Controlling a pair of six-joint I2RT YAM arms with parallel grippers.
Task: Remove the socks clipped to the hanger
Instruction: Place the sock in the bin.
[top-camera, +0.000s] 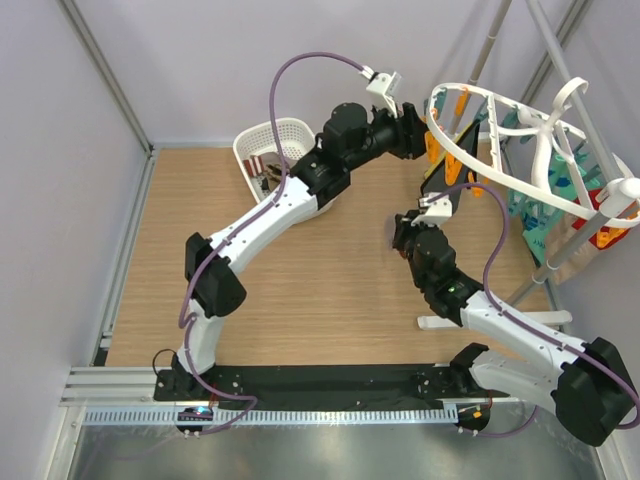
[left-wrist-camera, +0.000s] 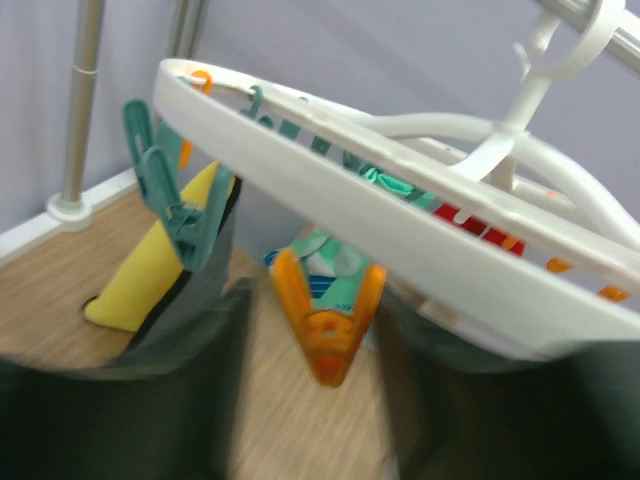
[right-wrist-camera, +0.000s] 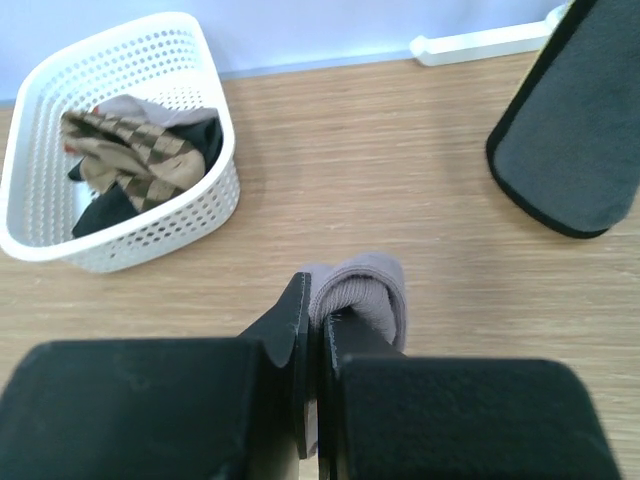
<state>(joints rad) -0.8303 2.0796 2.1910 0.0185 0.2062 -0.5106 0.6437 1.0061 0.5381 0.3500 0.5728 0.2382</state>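
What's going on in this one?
The left gripper is up at the large white plastic oval hanger, its open fingers either side of an orange clip peg. The right gripper is shut on a soft grey sock. Brown-and-cream checked socks already lie in the white perforated basket.

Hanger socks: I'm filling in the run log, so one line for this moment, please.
left fingers: open, facing orange peg under hanger | right fingers: shut on grey sock | basket: checked sock inside
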